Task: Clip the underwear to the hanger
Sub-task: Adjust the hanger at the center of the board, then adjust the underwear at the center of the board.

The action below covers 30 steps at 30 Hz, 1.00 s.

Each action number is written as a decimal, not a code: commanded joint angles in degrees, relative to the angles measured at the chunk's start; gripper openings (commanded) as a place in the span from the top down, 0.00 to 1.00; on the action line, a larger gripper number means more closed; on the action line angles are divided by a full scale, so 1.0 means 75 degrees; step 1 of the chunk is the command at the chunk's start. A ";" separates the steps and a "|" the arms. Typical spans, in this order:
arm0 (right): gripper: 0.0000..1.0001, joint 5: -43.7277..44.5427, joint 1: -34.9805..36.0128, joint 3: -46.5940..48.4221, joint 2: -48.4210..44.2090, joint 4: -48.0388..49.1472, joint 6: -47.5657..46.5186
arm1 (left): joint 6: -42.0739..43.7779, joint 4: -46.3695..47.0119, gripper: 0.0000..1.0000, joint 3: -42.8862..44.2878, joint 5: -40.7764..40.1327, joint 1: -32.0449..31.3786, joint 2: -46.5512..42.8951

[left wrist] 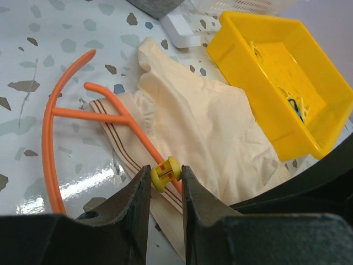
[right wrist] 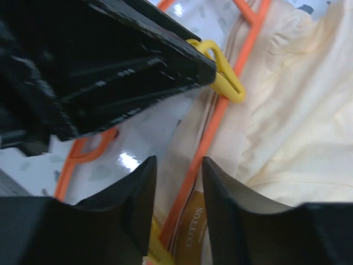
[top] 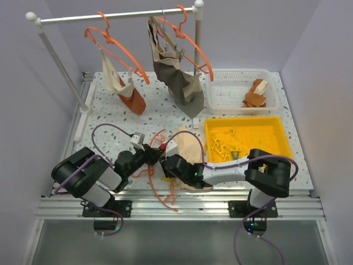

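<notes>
The cream underwear [left wrist: 209, 127] lies flat on the table, its striped waistband under the orange hanger [left wrist: 51, 144], which also lies flat. My left gripper [left wrist: 165, 169] is shut on a yellow clip [left wrist: 166, 172] that sits at the hanger's bar over the waistband. In the right wrist view the same clip [right wrist: 225, 80] pokes out from the left fingers. My right gripper [right wrist: 179, 168] is open, its jaws either side of the hanger bar [right wrist: 193, 176] and the waistband with its "COTTON" label. A bit of yellow shows low between those jaws. In the top view both grippers meet at the underwear's [top: 190, 148] left edge.
A yellow tray [top: 276, 144] holding several clips stands right of the underwear, with a white basket [top: 220, 94] of cloths behind it. At the back a rail [top: 110, 16] carries orange hangers with a cream and rust cloth [top: 124, 88] and a dark grey-brown garment [top: 176, 77].
</notes>
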 commanded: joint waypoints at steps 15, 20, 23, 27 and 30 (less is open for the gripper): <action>0.45 0.0613 -0.0974 -0.0612 -0.1666 0.0540 -0.0695 | 0.0426 0.4353 1.00 -0.0843 -0.0094 -0.0079 -0.0150; 0.46 0.0332 -0.1526 -0.0285 -0.0813 0.0752 -0.0917 | 0.0426 0.4353 1.00 -0.0855 -0.0083 -0.0079 -0.0220; 0.46 0.0261 -0.1668 -0.0085 -0.0436 0.0846 -0.0964 | 0.0426 0.4353 1.00 -0.0843 -0.0071 -0.0079 -0.0197; 0.47 0.0016 -0.1832 0.0079 0.0207 0.0963 -0.0894 | 0.0426 0.4353 1.00 -0.0843 -0.0048 -0.0079 -0.0197; 0.50 -0.0044 -0.1891 0.0173 0.0536 0.0987 -0.0824 | 0.0438 0.4353 1.00 -0.0843 -0.0048 -0.0079 -0.0197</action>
